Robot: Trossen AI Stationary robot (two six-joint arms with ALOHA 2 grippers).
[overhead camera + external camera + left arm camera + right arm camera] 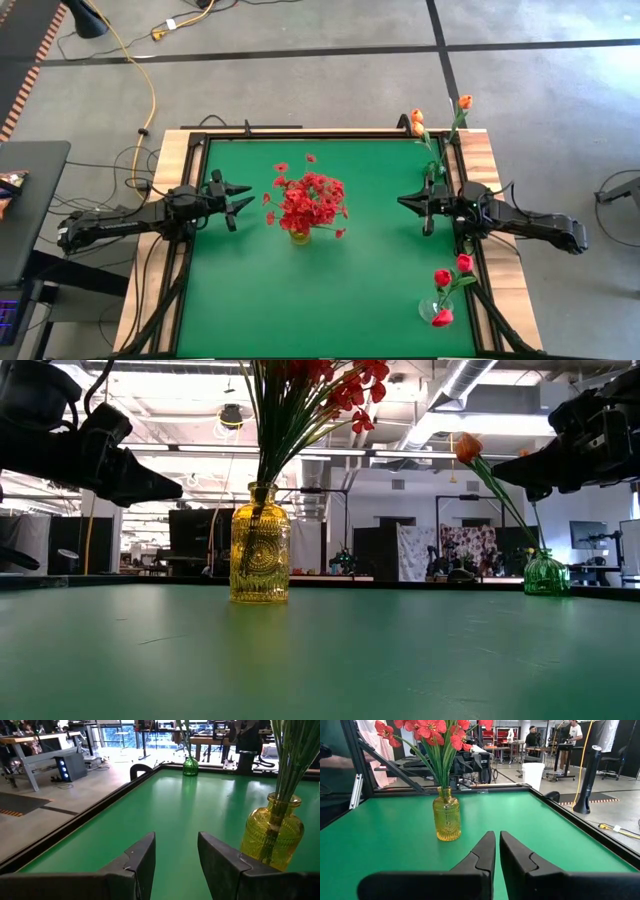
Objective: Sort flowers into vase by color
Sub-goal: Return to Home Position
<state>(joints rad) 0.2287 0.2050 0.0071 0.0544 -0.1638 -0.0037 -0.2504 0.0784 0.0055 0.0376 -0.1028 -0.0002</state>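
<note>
The table top (pixel 330 290) is a smooth, matt green sheet with a faint sheen in the low view. On it, the yellow vase (pixel 259 545) is glossy amber glass with a pressed pattern. Its red sprigs (pixel 310 200) look like cloth petals on smooth plastic stems. Beyond the yellow vase, the green vase (pixel 546 574) is shiny ribbed glass. The left gripper (pixel 176 836) and right gripper (pixel 497 832) have matt dark plastic fingers. The wooden border (pixel 170 165) outside the table top is pale and unpolished.
</note>
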